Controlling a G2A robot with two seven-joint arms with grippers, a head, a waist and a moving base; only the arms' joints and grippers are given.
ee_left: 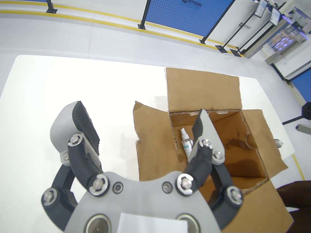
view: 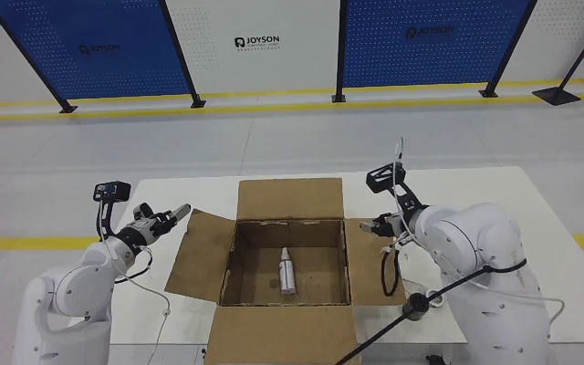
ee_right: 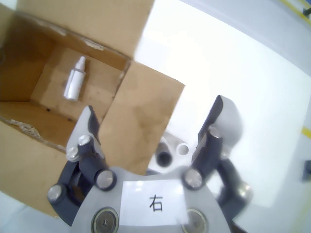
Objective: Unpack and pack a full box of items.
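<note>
In the top view, the near flap of the cardboard box (view: 278, 339) lies flat along the bottom edge of the frame. Just above it the box stands open, all four flaps folded outward.

A small white spray bottle (view: 286, 271) lies on the box floor at about the centre of the frame. It is on its side, with its cap pointing toward the far wall.

Level with the box, the left gripper (view: 169, 217) hangs at centre left of the frame, over bare table (view: 474, 196) beside the left flap. Its fingers are spread wide and hold nothing.

The right gripper (view: 372, 225) sits at centre right, over the outer edge of the right flap. It is likewise spread and empty. In its own wrist view the bottle (ee_right: 74, 81) appears in the upper left, down inside the box.

Beyond both grippers the far flap points toward the top of the frame.

With one bottle inside and both grippers empty, this looks like a pause between items. Whether the bottle is the last to come out or the first gone in cannot be told.

If it is to come out, the right arm looks better placed. It would need to:
- pass over the flap and wall;
- drop straight into the box;
- turn its fingers across the bottle's narrow body;
- close low enough to catch the bottle without scraping the cardboard floor.
</note>
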